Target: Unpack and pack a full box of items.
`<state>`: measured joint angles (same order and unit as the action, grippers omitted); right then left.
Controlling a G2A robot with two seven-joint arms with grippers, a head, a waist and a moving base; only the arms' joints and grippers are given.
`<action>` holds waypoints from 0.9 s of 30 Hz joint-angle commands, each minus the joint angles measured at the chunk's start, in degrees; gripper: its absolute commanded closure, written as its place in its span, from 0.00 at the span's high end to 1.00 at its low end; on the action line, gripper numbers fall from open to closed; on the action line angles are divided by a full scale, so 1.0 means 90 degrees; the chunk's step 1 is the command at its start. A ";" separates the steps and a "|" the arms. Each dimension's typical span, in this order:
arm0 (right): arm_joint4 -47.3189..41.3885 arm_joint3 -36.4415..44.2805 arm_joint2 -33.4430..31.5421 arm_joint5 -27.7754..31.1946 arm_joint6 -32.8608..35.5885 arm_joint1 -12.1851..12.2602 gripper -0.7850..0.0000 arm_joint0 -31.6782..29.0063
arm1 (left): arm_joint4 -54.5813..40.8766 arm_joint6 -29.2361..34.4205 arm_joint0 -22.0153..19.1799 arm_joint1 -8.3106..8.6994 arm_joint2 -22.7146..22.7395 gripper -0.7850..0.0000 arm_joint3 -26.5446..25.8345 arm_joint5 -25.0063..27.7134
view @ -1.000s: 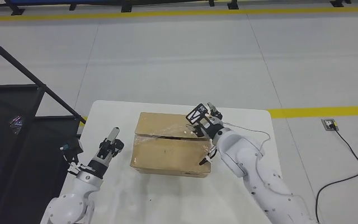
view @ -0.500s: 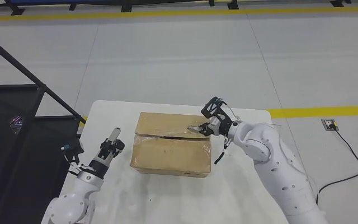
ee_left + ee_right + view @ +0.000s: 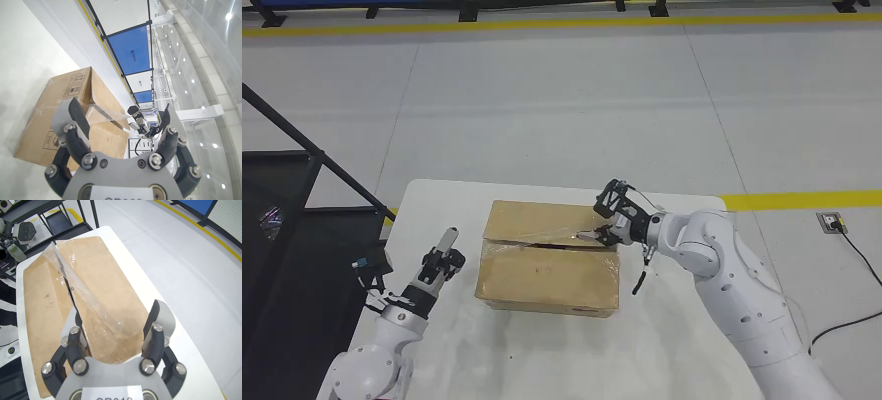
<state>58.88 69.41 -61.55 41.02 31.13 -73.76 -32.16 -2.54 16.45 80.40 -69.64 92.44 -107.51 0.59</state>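
While the left tool hangs spread at lower left, apart from the box, the right arm has swung out to frame right. The right tool now sits at the seam's right end, fingers spread astride the far flap. Flap lift looks next. Peeled clear tape bridges the seam and may drag. Box sits mid-counter; black rack at left.

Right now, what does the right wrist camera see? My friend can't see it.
A brown cardboard box lies on a white table, its clear tape peeling off the middle seam. The right gripper has its fingers open on either side of one top flap.
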 commanded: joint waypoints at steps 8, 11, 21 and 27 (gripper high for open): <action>-0.0282 -0.0084 0.0134 0.0268 0.0008 -0.0006 0.00 0.0078 | -0.0017 -0.0019 -0.0007 0.0001 -0.0001 1.00 -0.0001 -0.0001; -0.0582 0.0064 0.0159 0.0227 0.0291 -0.0003 0.00 0.0046 | -0.0019 0.0033 -0.0057 0.0004 -0.0026 1.00 0.0010 -0.0017; -0.1581 0.1239 -0.0120 -0.0211 0.0984 0.0119 0.00 -0.0534 | -0.0183 0.0540 -0.0605 0.0017 -0.0240 1.00 0.0351 -0.0257; -0.1952 0.1881 -0.0272 -0.0331 0.1240 0.0208 0.00 -0.0936 | -0.0059 0.0708 -0.0869 0.0020 -0.0450 1.00 0.0573 -0.0271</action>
<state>41.58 85.59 -63.84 38.30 41.87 -72.01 -40.17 -3.25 22.58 72.86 -69.47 88.69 -102.63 -1.89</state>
